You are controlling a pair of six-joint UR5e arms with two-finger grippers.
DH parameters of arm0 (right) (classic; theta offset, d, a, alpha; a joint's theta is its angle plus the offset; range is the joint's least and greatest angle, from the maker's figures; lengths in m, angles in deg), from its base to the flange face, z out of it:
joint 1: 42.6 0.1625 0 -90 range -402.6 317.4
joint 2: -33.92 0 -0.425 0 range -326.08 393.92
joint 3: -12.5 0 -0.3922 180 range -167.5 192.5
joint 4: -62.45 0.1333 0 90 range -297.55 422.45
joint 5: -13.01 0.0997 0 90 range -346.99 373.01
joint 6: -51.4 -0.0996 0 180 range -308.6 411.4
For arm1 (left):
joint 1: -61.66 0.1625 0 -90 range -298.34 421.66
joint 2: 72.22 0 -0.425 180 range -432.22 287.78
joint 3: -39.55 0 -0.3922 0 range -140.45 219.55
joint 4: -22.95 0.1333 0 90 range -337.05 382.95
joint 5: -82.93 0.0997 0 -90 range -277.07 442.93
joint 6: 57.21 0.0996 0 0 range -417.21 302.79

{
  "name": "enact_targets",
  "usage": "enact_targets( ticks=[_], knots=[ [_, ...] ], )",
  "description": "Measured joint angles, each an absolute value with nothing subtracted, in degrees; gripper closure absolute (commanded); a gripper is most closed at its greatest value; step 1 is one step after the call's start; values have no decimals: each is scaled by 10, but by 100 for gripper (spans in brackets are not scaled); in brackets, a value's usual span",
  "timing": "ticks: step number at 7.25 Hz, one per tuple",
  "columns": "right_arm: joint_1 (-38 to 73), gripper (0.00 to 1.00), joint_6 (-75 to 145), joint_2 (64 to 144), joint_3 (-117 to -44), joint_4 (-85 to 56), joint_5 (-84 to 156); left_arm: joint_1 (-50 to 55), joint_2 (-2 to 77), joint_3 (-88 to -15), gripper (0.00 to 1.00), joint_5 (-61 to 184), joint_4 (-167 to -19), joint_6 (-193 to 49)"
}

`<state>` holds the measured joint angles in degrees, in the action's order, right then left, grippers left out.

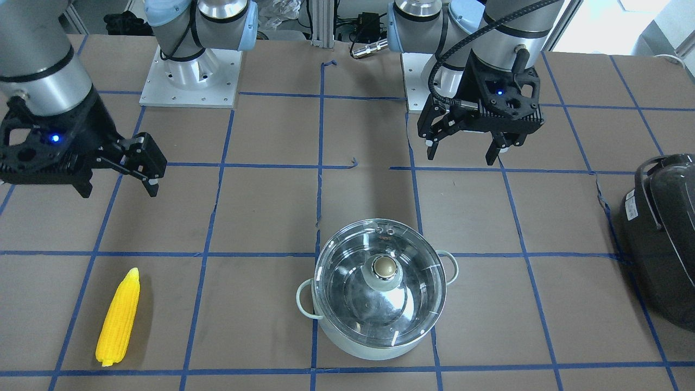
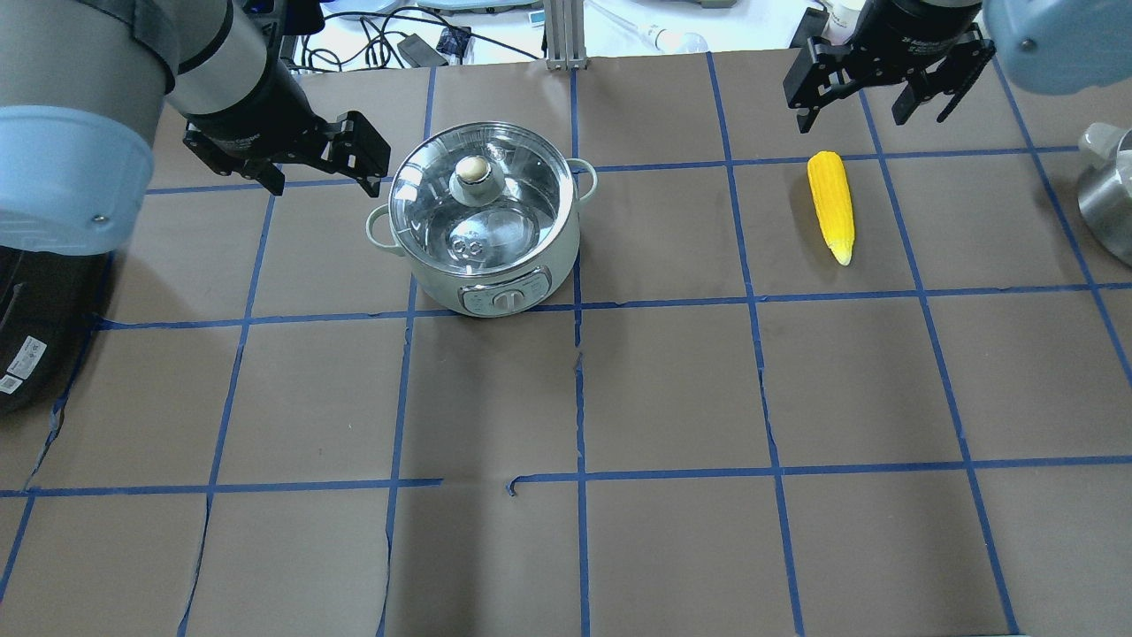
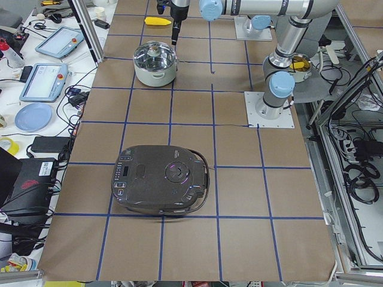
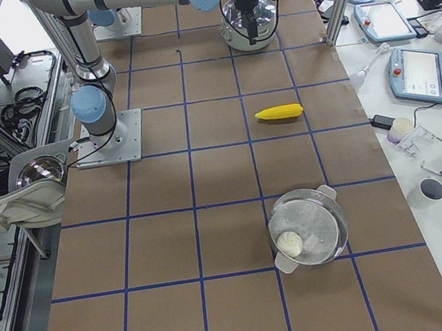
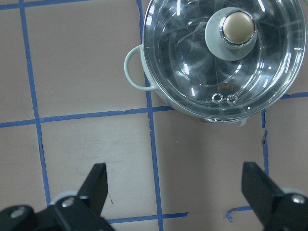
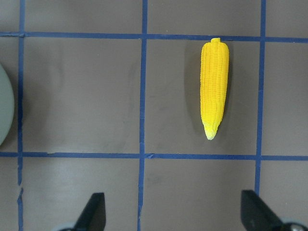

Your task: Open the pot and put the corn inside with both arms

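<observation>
The mint-green pot (image 2: pixel 495 265) stands at the table's far side with its glass lid (image 2: pixel 482 208) on and a pale knob (image 2: pixel 472 168) on top. It also shows in the front view (image 1: pixel 380 293) and the left wrist view (image 5: pixel 159 91). The yellow corn (image 2: pixel 832 205) lies flat on the paper to the pot's right, and shows in the front view (image 1: pixel 119 318) and the right wrist view (image 6: pixel 214 86). My left gripper (image 2: pixel 323 188) is open and empty, raised just left of the pot. My right gripper (image 2: pixel 871 119) is open and empty, raised beyond the corn's pointed end.
A large dark grey appliance (image 1: pixel 662 244) sits at the table's end on my left side, also in the exterior left view (image 3: pixel 161 179). A steel object (image 2: pixel 1105 195) stands at the overhead view's right edge. Blue tape lines (image 2: pixel 579 389) grid the brown paper.
</observation>
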<state>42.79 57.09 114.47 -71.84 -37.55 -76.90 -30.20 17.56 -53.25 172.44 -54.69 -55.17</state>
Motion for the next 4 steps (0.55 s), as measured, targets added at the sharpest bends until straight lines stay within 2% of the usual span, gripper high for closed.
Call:
enact_targets(
  ticks=[4],
  knots=[
    [392,0,584,1003,-718,-510,-767,-299,249,-503,0,1723,-541,-593]
  ],
)
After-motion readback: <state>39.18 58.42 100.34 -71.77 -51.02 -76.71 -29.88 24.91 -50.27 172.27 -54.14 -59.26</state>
